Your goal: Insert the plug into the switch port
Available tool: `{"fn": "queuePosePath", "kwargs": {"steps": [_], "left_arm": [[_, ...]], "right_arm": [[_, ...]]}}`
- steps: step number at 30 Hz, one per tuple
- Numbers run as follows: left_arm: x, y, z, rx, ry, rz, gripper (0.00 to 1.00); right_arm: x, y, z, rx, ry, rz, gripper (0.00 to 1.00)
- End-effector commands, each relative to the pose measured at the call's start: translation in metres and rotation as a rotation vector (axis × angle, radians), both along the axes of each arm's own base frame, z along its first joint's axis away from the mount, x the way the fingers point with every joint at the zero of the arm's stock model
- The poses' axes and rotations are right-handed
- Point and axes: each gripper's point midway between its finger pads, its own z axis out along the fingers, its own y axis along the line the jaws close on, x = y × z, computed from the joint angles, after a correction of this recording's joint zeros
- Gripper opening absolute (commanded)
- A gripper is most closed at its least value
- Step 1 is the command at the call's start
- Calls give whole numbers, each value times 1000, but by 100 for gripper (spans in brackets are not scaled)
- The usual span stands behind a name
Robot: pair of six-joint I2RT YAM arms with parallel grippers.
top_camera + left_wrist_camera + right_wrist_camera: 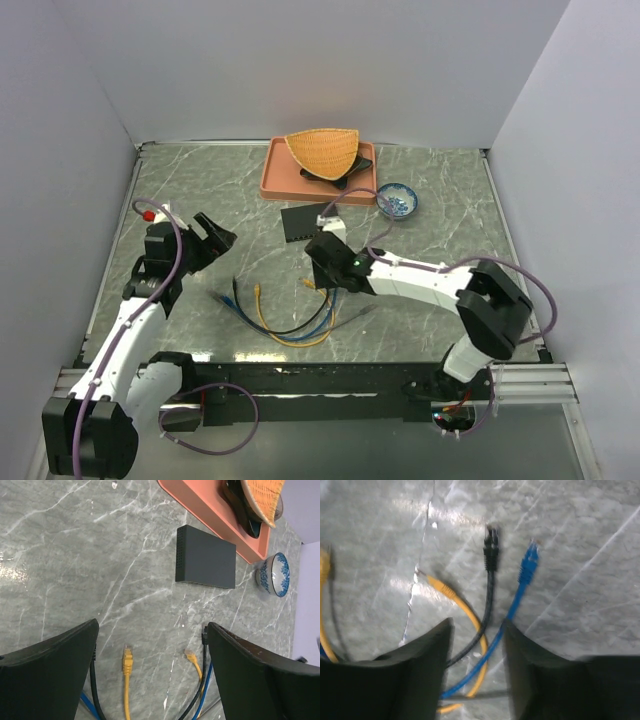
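**Both grippers open, switch lying beyond the plugs**

The left gripper [152, 630] is gaping wide, holding nothing. The right gripper [476, 630] is hovering part-open and empty, just short of the black plug [491, 547] and blue plug [528, 562]. Farther off, the switch [205, 557] is lying flat beside the salmon tray [200, 502].

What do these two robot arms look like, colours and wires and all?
The left arm and right arm are white tubes with bulky black joints. A purple cable loops along each. The fingers are broad, black and curved. A small green light glows on the right arm; a red tip shows by the left arm's cable.
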Motion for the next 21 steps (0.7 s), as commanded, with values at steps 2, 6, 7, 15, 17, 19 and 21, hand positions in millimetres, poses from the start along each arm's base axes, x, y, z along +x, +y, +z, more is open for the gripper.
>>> {"fn": "queuePosePath", "kwargs": {"steps": [2,6,7,15,17,19,21], "left_arm": [[5,-3,27,-17,-81,-13,96],[6,-2,24,-5,-71,-14,96],[7,-2,25,0,-74,-14,96],[11,-3,19,7,-60,-21,96],[12,-3,17,4,-57,-21,96],[13,-4,16,0,-55,-26,96],[13,-5,13,1,-47,-30,96]], "right_arm": [[31,28,11,-25,-49,-9,44],[37,23,-8,-119,-25,-45,44],[38,22,-10,-128,-23,-47,45],[41,11,-19,-150,-22,-61,46],[43,7,-25,-152,-3,-66,46],[42,7,-33,-154,20,-54,45],[42,5,-41,-158,36,-58,45]]}}
